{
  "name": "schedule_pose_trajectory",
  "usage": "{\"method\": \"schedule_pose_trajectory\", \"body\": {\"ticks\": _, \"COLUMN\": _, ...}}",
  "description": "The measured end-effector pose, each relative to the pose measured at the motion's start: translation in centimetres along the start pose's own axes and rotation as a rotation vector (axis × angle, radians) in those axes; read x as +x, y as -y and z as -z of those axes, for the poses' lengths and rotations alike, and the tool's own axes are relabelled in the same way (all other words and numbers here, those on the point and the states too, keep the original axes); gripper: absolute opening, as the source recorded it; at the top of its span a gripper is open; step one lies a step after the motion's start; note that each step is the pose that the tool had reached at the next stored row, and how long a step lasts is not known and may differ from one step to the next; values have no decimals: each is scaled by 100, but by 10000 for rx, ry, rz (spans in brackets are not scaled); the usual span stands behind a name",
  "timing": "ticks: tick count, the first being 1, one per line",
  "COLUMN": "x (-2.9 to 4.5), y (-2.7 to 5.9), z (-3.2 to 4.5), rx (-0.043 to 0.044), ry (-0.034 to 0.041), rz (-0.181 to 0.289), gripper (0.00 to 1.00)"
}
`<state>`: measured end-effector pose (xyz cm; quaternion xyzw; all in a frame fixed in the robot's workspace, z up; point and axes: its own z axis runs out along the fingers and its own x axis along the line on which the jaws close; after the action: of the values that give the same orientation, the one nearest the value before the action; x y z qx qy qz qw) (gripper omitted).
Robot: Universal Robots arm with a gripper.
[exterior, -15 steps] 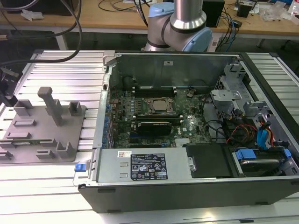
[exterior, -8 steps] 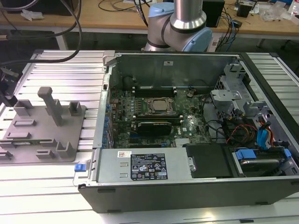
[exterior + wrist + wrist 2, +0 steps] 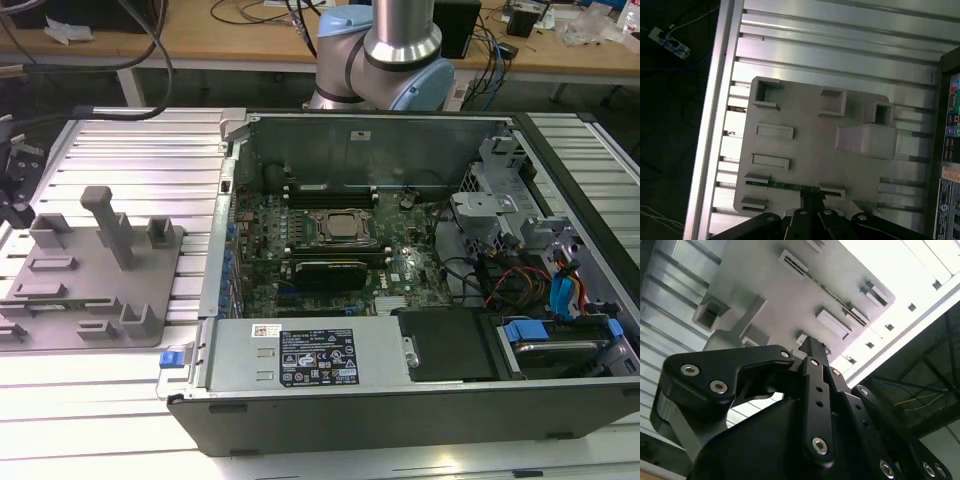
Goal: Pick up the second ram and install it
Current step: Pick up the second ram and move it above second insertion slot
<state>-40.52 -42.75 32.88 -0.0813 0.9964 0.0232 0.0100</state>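
The second ram (image 3: 785, 185) is a thin green stick standing on edge between small holders along one edge of the grey fixture plate (image 3: 805, 150). It also shows as a thin line (image 3: 832, 292) in the second wrist view and near the plate's front edge (image 3: 62, 303) in the exterior view. My gripper (image 3: 810, 199) hangs above the plate, over the stick's middle and apart from it. Its black fingers (image 3: 813, 357) are together with nothing between them.
The open computer case (image 3: 400, 260) lies on the exterior view's right of the plate, with the CPU socket (image 3: 335, 228) and long black slots (image 3: 330, 192) inside. A tall grey post (image 3: 108, 222) and several blocks rise from the plate. The ribbed metal table (image 3: 840, 55) ends beyond the plate.
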Motion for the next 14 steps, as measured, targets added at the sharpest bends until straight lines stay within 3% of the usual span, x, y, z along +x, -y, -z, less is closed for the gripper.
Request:
{"method": "schedule_pose_trajectory", "body": {"ticks": 3, "x": 0, "y": 0, "z": 0, "rx": -16, "ry": -34, "rz": 721, "gripper": 8}}
{"method": "schedule_pose_trajectory", "body": {"ticks": 8, "x": 0, "y": 0, "z": -2, "rx": -60, "ry": -124, "rz": 2735, "gripper": 8}}
{"method": "schedule_pose_trajectory", "body": {"ticks": 10, "x": 0, "y": 0, "z": -2, "rx": -68, "ry": -138, "rz": 3054, "gripper": 8}}
{"method": "schedule_pose_trajectory", "body": {"ticks": 14, "x": 0, "y": 0, "z": -2, "rx": -106, "ry": -211, "rz": 4690, "gripper": 8}}
